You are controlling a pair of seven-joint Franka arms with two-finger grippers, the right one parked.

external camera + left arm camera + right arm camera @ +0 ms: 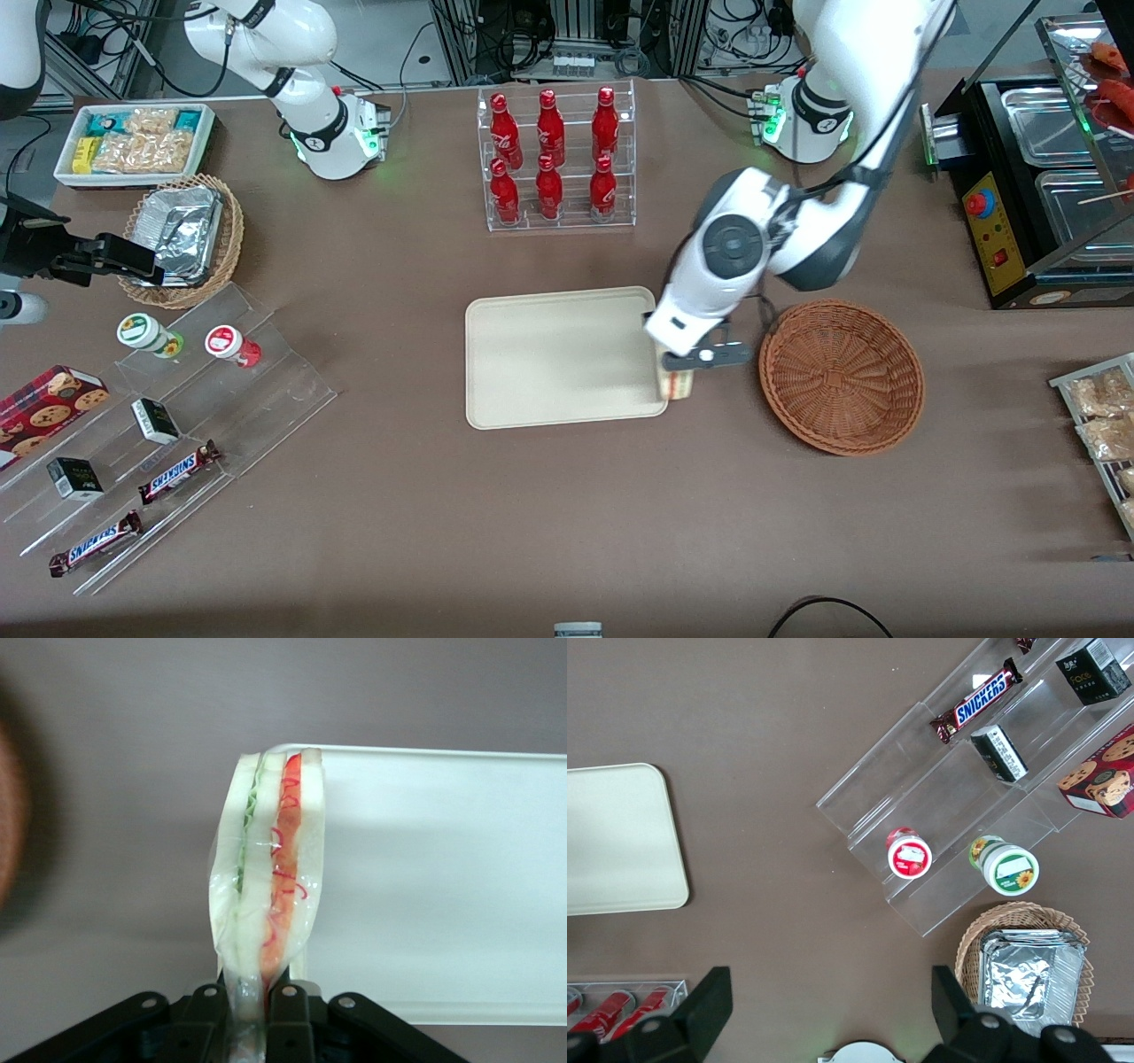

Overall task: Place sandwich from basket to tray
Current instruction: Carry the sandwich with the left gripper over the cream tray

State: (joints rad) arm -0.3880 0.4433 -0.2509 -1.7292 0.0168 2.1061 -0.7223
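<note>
Sandwich (266, 877) hangs clamped in the left arm's gripper (252, 997), whose black fingers (288, 1001) press together on its narrow end. It is a wedge sealed in clear film that glints along the edges: pale white bread slices standing on edge, a green layer between one pair and a red-orange layer with thin red curls between another. In the front view the sandwich (678, 384) shows only as a small pale block under the gripper (704, 357), held over the edge of the tray (558, 354) that faces the basket (842, 377). The wrist view puts the wedge right over the cream tray's rim (443, 753), part above the tray, part above the brown table (532, 514). The reddish-brown woven basket sits just beside the tray, toward the working arm's end.
</note>
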